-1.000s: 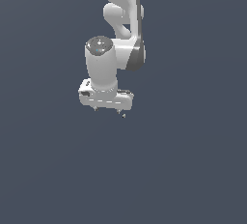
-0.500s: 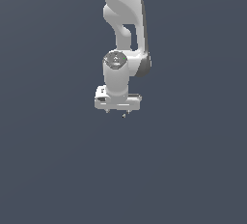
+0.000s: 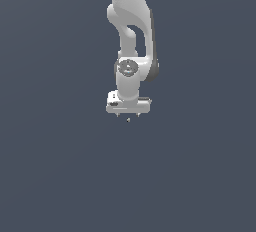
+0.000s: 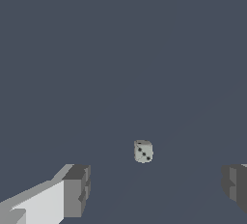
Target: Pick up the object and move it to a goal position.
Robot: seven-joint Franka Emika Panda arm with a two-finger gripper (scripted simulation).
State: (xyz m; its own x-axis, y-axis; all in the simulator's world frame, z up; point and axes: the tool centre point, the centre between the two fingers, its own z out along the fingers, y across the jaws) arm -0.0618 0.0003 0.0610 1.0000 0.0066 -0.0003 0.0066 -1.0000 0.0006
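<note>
The object [image 4: 143, 151] is a tiny pale grey cube with dark dots, like a die, lying on the dark grey floor. In the exterior view it is only a small speck [image 3: 128, 120] just under the hand. My white gripper [image 3: 128, 115] points straight down right above it. In the wrist view my gripper [image 4: 157, 185] is open and empty. Its two fingertips [image 4: 77, 189] stand wide apart, and the cube shows in the gap between them, nearer one finger. I cannot tell how high the fingertips are above the floor.
A flat, plain dark grey floor [image 3: 60, 176] fills both views. No other objects, walls or edges show. The white arm [image 3: 131, 31] rises from the hand toward the top of the exterior view.
The hand has moved toward the exterior view's right and now sits over the cube. The arm above it has straightened. The cube has stayed in place.
</note>
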